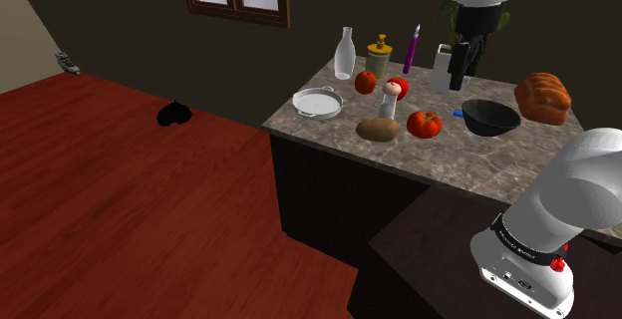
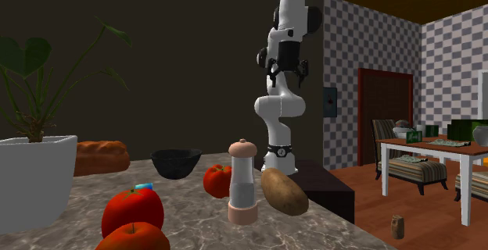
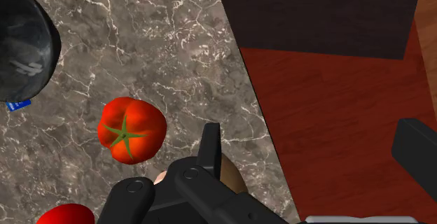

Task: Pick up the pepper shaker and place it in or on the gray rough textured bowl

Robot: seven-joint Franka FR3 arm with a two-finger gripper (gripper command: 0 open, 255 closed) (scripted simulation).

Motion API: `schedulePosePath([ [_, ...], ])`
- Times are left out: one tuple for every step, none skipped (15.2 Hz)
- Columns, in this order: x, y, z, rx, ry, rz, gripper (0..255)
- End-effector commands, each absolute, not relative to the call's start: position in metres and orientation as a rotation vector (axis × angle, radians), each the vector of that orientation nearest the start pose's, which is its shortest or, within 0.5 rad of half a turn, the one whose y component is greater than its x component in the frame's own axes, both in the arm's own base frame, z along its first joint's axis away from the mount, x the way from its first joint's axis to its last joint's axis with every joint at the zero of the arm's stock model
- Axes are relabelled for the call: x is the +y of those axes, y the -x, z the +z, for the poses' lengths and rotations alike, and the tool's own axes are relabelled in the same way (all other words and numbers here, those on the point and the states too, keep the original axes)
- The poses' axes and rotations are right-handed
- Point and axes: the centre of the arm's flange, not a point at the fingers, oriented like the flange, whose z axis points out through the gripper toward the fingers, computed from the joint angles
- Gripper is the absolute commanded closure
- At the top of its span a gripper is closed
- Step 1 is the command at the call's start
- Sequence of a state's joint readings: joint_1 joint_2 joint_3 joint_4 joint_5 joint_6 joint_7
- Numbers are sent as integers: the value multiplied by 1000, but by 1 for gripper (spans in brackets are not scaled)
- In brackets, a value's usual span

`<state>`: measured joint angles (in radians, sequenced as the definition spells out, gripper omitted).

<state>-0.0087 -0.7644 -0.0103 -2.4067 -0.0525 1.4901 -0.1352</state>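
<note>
The pepper shaker (image 1: 390,99), pale with a pinkish cap and base, stands upright on the marble counter (image 1: 329,128) between a potato (image 1: 378,129) and red fruit. In the second exterior view the shaker (image 2: 242,182) is in front, the potato (image 2: 284,191) beside it. The dark bowl (image 1: 490,118) sits toward the shoulder view's right; it also appears as bowl (image 2: 175,163) and bowl (image 3: 21,40). My gripper (image 1: 461,66) hangs high above the counter, open and holding nothing. From the wrist, the gripper (image 3: 311,138) looks down past the counter's edge, fingers (image 3: 210,145) far apart.
A tomato (image 3: 132,129) lies between shaker and bowl. A bread loaf (image 1: 543,98), white bottle (image 1: 344,53), white dish (image 1: 317,101), white plant pot and small blue item (image 1: 459,113) share the counter. A potted plant (image 2: 35,178) stands near the second exterior camera. Red wooden floor (image 1: 120,197) lies beyond.
</note>
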Motion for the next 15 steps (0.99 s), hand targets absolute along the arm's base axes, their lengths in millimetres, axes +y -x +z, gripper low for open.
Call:
schedulePosePath([
  [-12,-300,554,-189,3160,246,0],
  [-18,-310,548,-190,3159,242,0],
  [-24,-320,543,-191,3158,238,0],
  [-31,-331,537,-192,3158,234,0],
  [-37,-341,532,-193,3157,230,0],
  [-43,-351,526,-194,3156,226,0],
  [-49,-361,521,-195,3155,222,0],
  [-55,-371,516,-196,3154,218,0],
  [-61,-381,510,-197,3153,214,0],
  [-66,-391,505,-198,3152,210,0],
  [-72,-401,499,-199,3151,206,0],
  [-78,-412,494,-200,3151,202,0],
  [-84,-422,489,-201,3150,198,0],
  [-90,-432,483,-202,3149,194,0],
  [-96,-442,478,-203,3148,190,0],
])
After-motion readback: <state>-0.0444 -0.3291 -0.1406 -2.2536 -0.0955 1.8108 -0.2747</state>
